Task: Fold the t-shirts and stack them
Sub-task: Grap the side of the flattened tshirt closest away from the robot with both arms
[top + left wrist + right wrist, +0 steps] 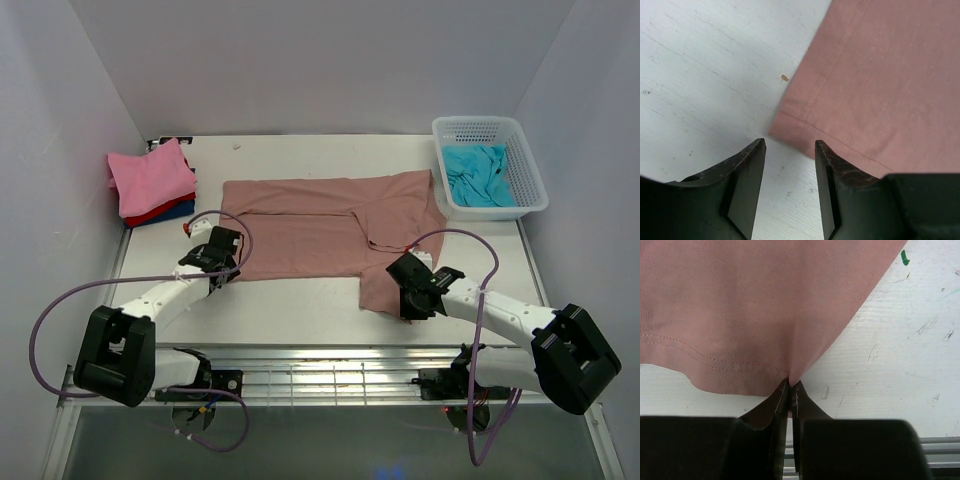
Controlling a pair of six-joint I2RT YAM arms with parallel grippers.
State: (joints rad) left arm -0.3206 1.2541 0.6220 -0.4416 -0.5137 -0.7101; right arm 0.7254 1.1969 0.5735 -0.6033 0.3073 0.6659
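Note:
A large dusty rose-brown t-shirt point(320, 235) lies spread on the white table, partly folded on its right side. My left gripper point(226, 270) is open just off the shirt's near left corner point(785, 125), which lies ahead of the gap between the fingertips point(790, 142), nothing between them. My right gripper point(406, 304) is shut on the shirt's near right hem corner point(790, 375), with the cloth point(755, 300) pinched at the tips point(791, 383). At the back left lies a stack of folded t-shirts: bright pink point(150, 175) over red point(148, 214) and dark blue point(180, 210).
A white lattice basket point(536, 185) at the back right holds a crumpled turquoise t-shirt point(478, 175). White walls close in the table on three sides. A metal rail point(330, 375) runs along the near edge between the arm bases.

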